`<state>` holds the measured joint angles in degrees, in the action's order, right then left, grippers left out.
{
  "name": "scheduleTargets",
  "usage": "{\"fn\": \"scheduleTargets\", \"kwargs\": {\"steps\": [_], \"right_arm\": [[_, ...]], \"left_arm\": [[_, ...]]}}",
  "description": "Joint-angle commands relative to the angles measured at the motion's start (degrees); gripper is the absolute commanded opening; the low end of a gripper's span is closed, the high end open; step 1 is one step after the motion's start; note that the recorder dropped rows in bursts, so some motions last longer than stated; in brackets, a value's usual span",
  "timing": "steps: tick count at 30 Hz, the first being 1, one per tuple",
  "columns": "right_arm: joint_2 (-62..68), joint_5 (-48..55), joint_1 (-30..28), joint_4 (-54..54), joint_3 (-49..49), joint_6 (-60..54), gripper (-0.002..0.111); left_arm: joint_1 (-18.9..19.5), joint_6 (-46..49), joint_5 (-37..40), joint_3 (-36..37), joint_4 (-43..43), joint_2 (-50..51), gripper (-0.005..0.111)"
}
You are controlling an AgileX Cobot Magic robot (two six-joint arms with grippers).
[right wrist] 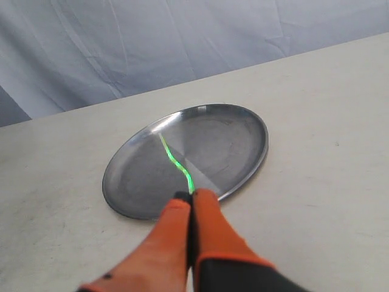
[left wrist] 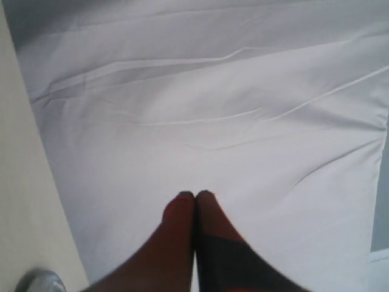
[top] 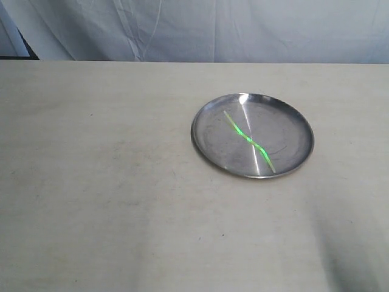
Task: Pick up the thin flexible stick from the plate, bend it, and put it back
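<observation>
The shiny silver plate (top: 214,141) rests on the table, right of centre. On it lies the thin yellow-green stick (top: 248,139), wavy and running diagonally across the plate. Neither gripper shows in the exterior view. In the right wrist view my right gripper (right wrist: 193,196) is shut with nothing held, its orange fingertips lined up over the plate's (right wrist: 231,140) near rim and covering the near end of the stick (right wrist: 173,159). My left gripper (left wrist: 195,195) is shut and empty, pointing at the white cloth, with a sliver of the plate (left wrist: 39,281) at the picture's edge.
The beige table (top: 109,182) spreads around the plate. A white-grey cloth backdrop (top: 213,30) hangs behind the table's far edge. A dark object (top: 18,48) stands at the back left corner.
</observation>
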<state>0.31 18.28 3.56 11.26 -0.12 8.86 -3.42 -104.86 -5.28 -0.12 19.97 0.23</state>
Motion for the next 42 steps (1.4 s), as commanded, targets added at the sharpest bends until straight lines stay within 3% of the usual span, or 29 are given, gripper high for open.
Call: {"fn": "scheduleTargets", "kwargs": {"steps": [1,3,6,11,15,42], "right_arm": [[-0.31,-0.42,-0.38,-0.22,0.12,0.06,0.0],[-0.31,-0.42,-0.38,-0.22,0.12,0.06,0.0],[-0.31,-0.42,-0.38,-0.22,0.12,0.06,0.0],[-0.31,-0.42,-0.38,-0.22,0.12,0.06,0.0],[-0.31,-0.42,-0.38,-0.22,0.12,0.06,0.0],[-0.31,-0.42,-0.38,-0.22,0.12,0.06,0.0]], "left_arm": [[-0.17,39.65,-6.13,0.12,-13.06,-0.23,0.0],[-0.17,54.89,-6.95,0.12,-10.97,-0.23,0.0],[-0.17,68.86,-2.0,0.12,-10.33,-0.23,0.0],[-0.17,81.14,12.41,0.12,-12.97,-0.23,0.0],[-0.17,81.56,18.79,0.12,-16.72,-0.23,0.0],[-0.17,81.56,18.58,0.12,-16.25,-0.23,0.0]]}}
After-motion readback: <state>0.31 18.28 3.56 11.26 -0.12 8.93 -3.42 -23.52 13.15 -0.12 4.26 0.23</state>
